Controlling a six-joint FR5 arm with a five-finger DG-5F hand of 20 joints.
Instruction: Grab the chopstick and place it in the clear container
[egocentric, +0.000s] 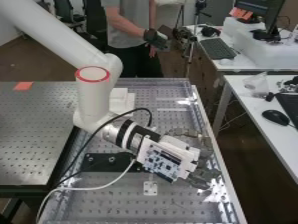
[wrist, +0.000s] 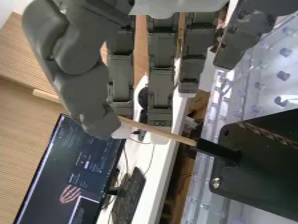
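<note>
Between the thumb (wrist: 100, 117) and fingertips (wrist: 159, 117) of the hand (egocentric: 209, 173), a slim wooden chopstick (wrist: 156, 131), pinched crosswise in the wrist view. Closed on it with nearly straight fingers; no wide grip. Past the thumb, a pale length jutting free, ending clear of the knuckles. At the opposite end, a dark piece (wrist: 218, 151) in line with the wood, overlapping the edge of a black plate (wrist: 266, 170); touching or merely in front, impossible to tell.

In the high view, tilted downward over the drilled metal bench (egocentric: 100, 202), near its long outer edge, with clear edging (egocentric: 214, 157) running just beside the hand. Behind the hand, a circuit board (egocentric: 163, 161), then the white arm (egocentric: 91, 100), sloping in from the upper left. Under the loop of a black cable (egocentric: 86, 137), a black bracket (egocentric: 110, 162) lying flat; nearer, a small metal plate (egocentric: 151, 188), with drilled surface between it and the bench's near end. Beyond the long edge, a gap down to the floor, then a white desk (egocentric: 233, 92) with a mouse (egocentric: 275, 117) close to its rim
</note>
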